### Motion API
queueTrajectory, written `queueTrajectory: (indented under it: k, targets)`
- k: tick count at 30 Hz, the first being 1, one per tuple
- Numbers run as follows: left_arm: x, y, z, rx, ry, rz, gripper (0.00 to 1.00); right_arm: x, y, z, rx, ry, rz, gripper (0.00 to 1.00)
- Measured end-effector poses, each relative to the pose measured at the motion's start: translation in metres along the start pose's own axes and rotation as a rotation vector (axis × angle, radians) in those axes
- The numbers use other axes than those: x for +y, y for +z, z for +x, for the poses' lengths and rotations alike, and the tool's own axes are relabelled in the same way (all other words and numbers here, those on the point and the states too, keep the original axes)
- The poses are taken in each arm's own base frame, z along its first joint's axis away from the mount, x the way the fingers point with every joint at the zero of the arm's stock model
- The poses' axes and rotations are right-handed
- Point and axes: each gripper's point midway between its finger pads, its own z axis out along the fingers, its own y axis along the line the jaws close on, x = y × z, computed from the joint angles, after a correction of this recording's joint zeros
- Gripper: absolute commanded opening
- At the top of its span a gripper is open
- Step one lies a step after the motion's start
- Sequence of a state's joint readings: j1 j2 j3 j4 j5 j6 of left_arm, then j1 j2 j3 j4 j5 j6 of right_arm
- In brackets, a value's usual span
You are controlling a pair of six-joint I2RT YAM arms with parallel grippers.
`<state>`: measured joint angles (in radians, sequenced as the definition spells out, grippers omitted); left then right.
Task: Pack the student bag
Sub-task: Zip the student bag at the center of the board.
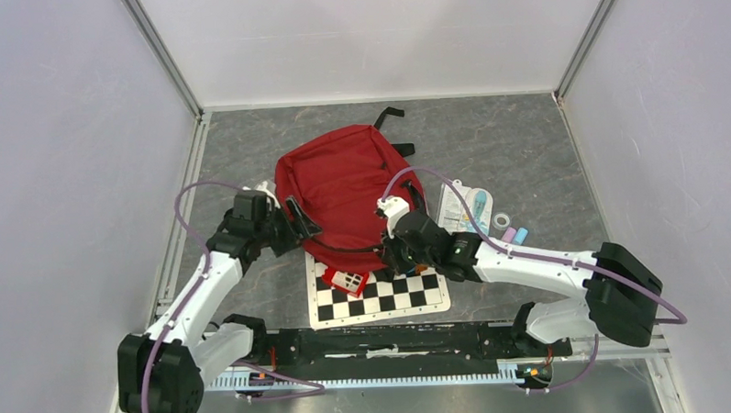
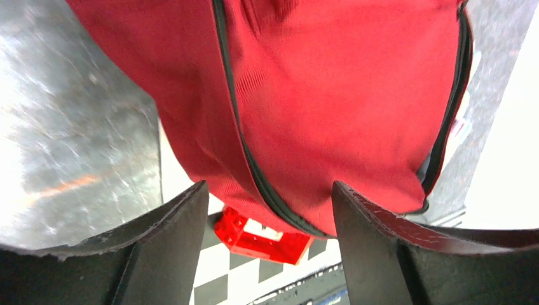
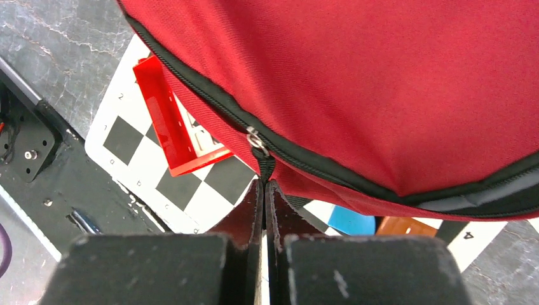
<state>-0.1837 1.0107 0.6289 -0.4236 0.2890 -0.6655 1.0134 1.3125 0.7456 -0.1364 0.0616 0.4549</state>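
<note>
The student bag, a red backpack with black zippers, lies in the middle of the table, its near edge over a chessboard. My left gripper is at the bag's near-left edge. In the left wrist view it stands open, with the bag just beyond its fingertips and nothing clamped. My right gripper is at the bag's near edge. In the right wrist view it is shut on the black zipper pull of the bag, below the metal slider ring.
A red box lies on the chessboard, partly under the bag's edge. A white packet and small pink and blue items lie right of the bag. Blue and orange things show under the bag.
</note>
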Motion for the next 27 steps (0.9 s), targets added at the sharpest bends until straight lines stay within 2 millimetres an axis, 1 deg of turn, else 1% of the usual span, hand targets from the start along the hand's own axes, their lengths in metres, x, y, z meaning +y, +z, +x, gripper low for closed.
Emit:
queueTrajectory:
  k: [2, 4, 6, 8, 11, 13, 15, 17, 18, 19, 21, 24, 27]
  targets:
    - [-0.004, 0.001, 0.02, 0.039, -0.005, 0.012, 0.78, 0.006, 0.002, 0.001, 0.006, -0.01, -0.008, 0.0]
    - [-0.007, 0.001, 0.034, 0.062, -0.018, 0.025, 0.79, 0.011, 0.003, 0.0, 0.005, -0.018, -0.018, 0.0]
    - [-0.008, 0.001, 0.044, 0.071, -0.037, 0.038, 0.79, 0.017, 0.004, -0.002, 0.001, -0.026, -0.029, 0.0]
    - [-0.008, 0.002, 0.048, 0.071, -0.063, 0.038, 0.8, 0.02, 0.006, -0.002, 0.0, -0.029, -0.034, 0.0]
    - [-0.012, 0.003, 0.047, 0.061, -0.086, 0.044, 0.79, 0.021, 0.007, -0.001, 0.001, -0.034, -0.034, 0.0]
    - [-0.015, 0.005, 0.044, 0.053, -0.096, 0.054, 0.76, 0.022, 0.007, -0.001, 0.0, -0.036, -0.036, 0.0]
    - [-0.02, 0.008, 0.043, 0.051, -0.106, 0.065, 0.65, 0.022, 0.007, -0.002, -0.004, -0.036, -0.031, 0.0]
    - [-0.022, 0.013, 0.045, 0.059, -0.11, 0.067, 0.48, 0.021, 0.007, -0.002, -0.006, -0.036, -0.027, 0.0]
    - [-0.023, 0.016, 0.046, 0.065, -0.113, 0.066, 0.41, 0.02, 0.007, -0.003, -0.007, -0.036, -0.023, 0.0]
    - [-0.023, 0.018, 0.047, 0.069, -0.115, 0.066, 0.33, 0.02, 0.007, -0.003, -0.009, -0.036, -0.02, 0.0]
    - [-0.023, 0.019, 0.047, 0.07, -0.118, 0.058, 0.2, 0.018, 0.007, -0.004, -0.013, -0.036, -0.009, 0.0]
    - [-0.022, 0.019, 0.045, 0.057, -0.114, 0.045, 0.08, 0.012, 0.006, -0.005, -0.021, -0.036, 0.024, 0.0]
    - [-0.025, 0.015, 0.037, 0.043, -0.103, 0.033, 0.02, 0.005, 0.003, -0.006, -0.023, -0.038, 0.06, 0.0]
